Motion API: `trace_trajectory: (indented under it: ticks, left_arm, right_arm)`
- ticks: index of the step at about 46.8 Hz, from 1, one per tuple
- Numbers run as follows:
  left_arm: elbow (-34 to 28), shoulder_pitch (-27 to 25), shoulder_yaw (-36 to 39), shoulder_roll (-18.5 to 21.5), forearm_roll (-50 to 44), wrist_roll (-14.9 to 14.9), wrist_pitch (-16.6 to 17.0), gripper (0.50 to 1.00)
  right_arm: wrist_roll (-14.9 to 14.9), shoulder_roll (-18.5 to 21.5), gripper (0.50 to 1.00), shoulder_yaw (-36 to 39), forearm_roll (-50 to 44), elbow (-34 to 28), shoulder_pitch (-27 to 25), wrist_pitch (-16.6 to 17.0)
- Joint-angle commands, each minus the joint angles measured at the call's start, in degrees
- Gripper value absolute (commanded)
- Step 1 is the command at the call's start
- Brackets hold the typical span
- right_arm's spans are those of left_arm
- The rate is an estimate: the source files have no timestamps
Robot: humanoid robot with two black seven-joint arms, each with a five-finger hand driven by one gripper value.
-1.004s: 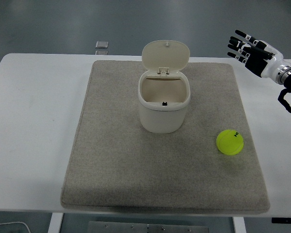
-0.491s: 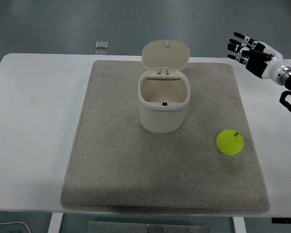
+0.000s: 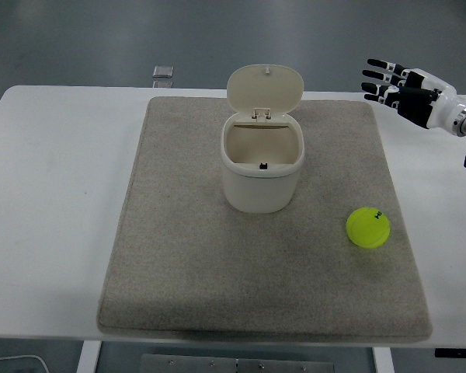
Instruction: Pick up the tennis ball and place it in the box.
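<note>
A yellow-green tennis ball (image 3: 368,227) lies on the grey mat (image 3: 179,256), at its right side toward the front. A cream box (image 3: 262,166) with its hinged lid standing open sits upright at the mat's middle; its inside looks empty. My right hand (image 3: 396,87) hovers at the far right, above the table's back right part, well behind and to the right of the ball. Its fingers are spread and point left, holding nothing. My left arm does not show.
The white table (image 3: 54,186) extends around the mat on the left and right. A small grey square object (image 3: 163,73) lies near the table's back edge, left of the box.
My right hand has turned so its fingers point more to the left, and the wrist has drawn back toward the right edge. The ball and box have not moved.
</note>
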Motion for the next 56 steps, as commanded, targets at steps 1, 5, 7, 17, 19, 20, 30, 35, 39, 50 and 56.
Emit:
trace_trajectory:
  ticks: [1,5,7,17,19,20,30,35,39,50,56]
  left_arm:
    - [0.0,0.0,0.0,0.0,0.0,0.0,0.0,0.992]
    - [0.0,0.0,0.0,0.0,0.0,0.0,0.0,0.992]
    - [0.0,0.0,0.0,0.0,0.0,0.0,0.0,0.992]
    - [0.0,0.0,0.0,0.0,0.0,0.0,0.0,0.992]
    - [0.0,0.0,0.0,0.0,0.0,0.0,0.0,0.992]
    - [-0.1,0.0,0.0,0.0,0.0,0.1,0.0,0.992]
    - [0.0,0.0,0.0,0.0,0.0,0.0,0.0,0.992]
    - [0.0,0.0,0.0,0.0,0.0,0.1,0.0,0.992]
    - [0.0,0.0,0.0,0.0,0.0,0.0,0.0,0.992]
    - [0.0,0.0,0.0,0.0,0.0,0.0,0.0,0.992]
    - [0.0,0.0,0.0,0.0,0.0,0.0,0.0,0.992]
  right_arm:
    - [0.0,0.0,0.932,0.0,-2.6,0.1,0.1,0.6]
    - [0.0,0.0,0.932,0.0,-5.1,0.2,0.1,0.7]
    - [0.0,0.0,0.932,0.0,-6.3,0.4,0.1,0.7]
    - [2.7,-1.2,0.932,0.0,-11.9,3.8,0.3,0.6]
    - [2.9,-1.9,0.932,0.0,-12.1,5.2,0.5,0.6]
    - [2.9,-2.5,0.932,0.0,-12.1,5.9,0.5,0.6]
    - [3.0,-6.2,0.932,0.0,-12.5,12.3,0.2,0.5]
    - [3.0,-9.2,0.932,0.1,-16.2,18.8,-0.5,-0.2]
    - [3.1,-11.1,0.932,0.3,-19.1,22.9,-1.6,-1.4]
    - [3.6,-14.9,0.932,0.8,-30.6,31.4,-5.7,-4.2]
    - [4.7,-19.1,0.932,0.9,-34.7,36.5,-7.0,-4.2]
